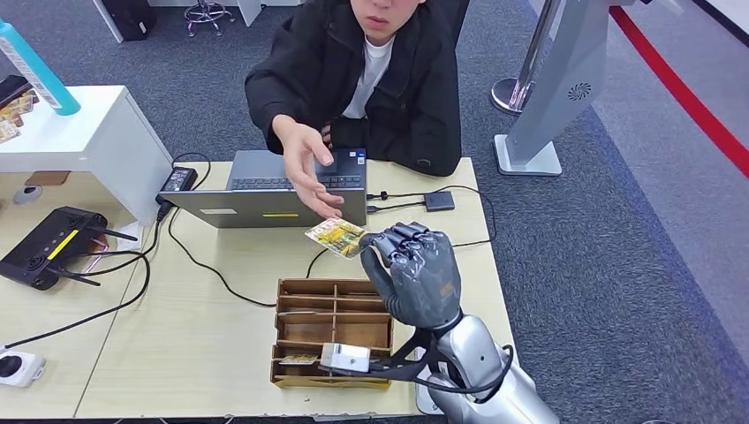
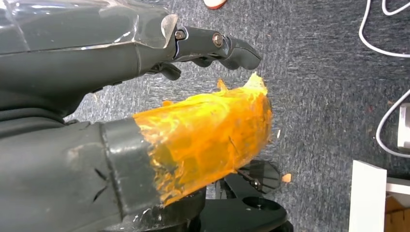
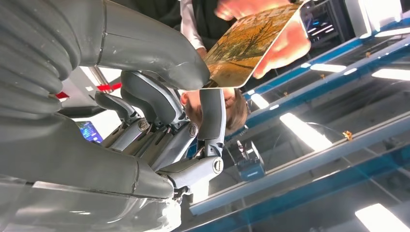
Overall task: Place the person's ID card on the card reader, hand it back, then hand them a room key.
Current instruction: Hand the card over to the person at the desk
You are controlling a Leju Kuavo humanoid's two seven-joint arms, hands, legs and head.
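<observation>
Card, yellow-printed, pinched at its near edge by the right robot hand, above the worktop beyond the wooden organiser. Person's hand just over its far edge. Judged step: a handover; which card, unclear. Next: release once they grip. Left robot hand hangs over carpet, fingers apart, holding nothing.

Bare counter lies open left of the wooden organizer. Ahead, the laptop stands across the path, with the person's hand reaching over it to the card held by the right robot hand. Cables cross the left counter.
</observation>
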